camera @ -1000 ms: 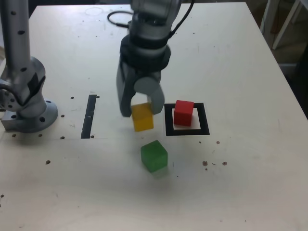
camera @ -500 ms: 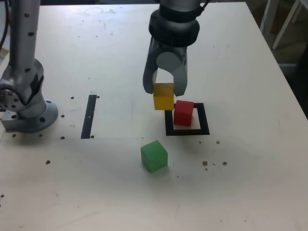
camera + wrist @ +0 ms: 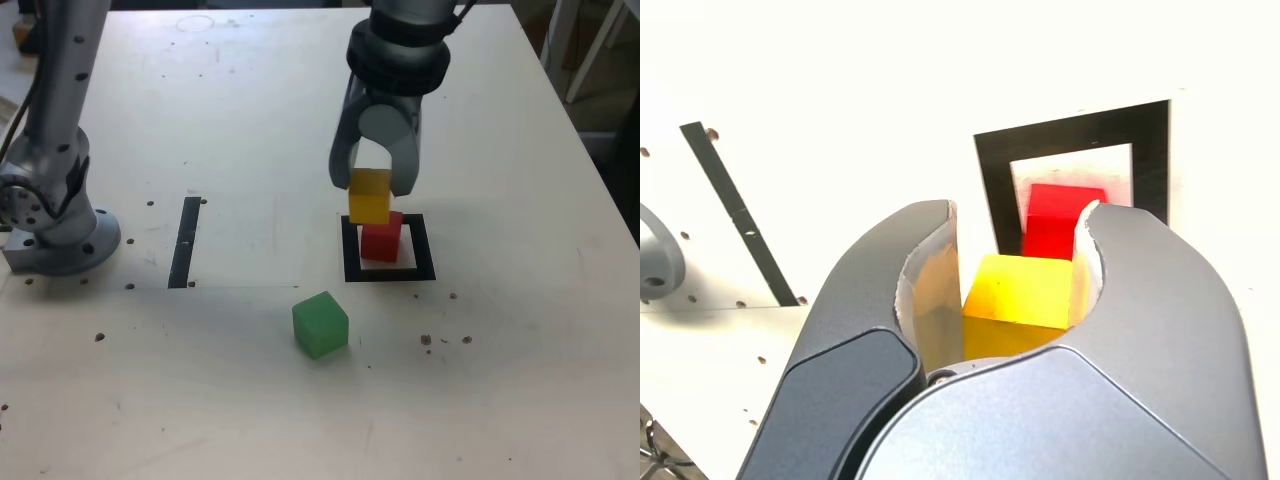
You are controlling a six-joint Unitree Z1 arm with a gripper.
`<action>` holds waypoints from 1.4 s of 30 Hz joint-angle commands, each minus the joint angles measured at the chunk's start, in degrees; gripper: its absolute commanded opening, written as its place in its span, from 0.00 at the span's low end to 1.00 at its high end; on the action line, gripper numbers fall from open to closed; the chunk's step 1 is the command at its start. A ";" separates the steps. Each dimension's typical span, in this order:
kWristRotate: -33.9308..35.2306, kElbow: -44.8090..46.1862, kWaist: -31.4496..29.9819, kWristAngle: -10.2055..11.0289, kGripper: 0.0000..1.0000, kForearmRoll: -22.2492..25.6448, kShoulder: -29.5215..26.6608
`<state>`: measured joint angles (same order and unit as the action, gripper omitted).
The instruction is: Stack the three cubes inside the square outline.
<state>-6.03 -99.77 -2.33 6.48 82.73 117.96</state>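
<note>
My gripper [image 3: 372,186] is shut on the yellow cube [image 3: 369,196], holding it in the air. Just below and slightly to the exterior view's right stands the red cube [image 3: 381,240], inside the black square outline [image 3: 350,252]. The yellow cube partly covers the red one from this angle. In the wrist view the yellow cube [image 3: 1018,302] sits between my grey fingers [image 3: 932,290], with the red cube [image 3: 1058,218] and the square outline [image 3: 1072,132] beyond it. The green cube [image 3: 320,323] rests on the table in front of the outline, apart from everything.
A narrow black strip [image 3: 184,241] lies on the pale table [image 3: 520,380] at the exterior view's left. Further left stands the arm's grey base and column [image 3: 55,180]. A white frame [image 3: 590,50] shows past the table's right edge.
My gripper has carried the yellow cube up and toward the exterior view's right, from beside the green cube to just above the red cube. The red and green cubes have not moved.
</note>
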 commanded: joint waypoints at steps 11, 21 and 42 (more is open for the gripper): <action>-1.01 -2.90 0.90 0.55 0.29 0.54 2.44; -1.17 -3.12 1.02 0.03 0.32 0.41 3.04; -0.33 -1.53 1.53 -1.01 0.98 0.36 1.96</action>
<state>-6.59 -101.12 -0.94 5.25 82.96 120.74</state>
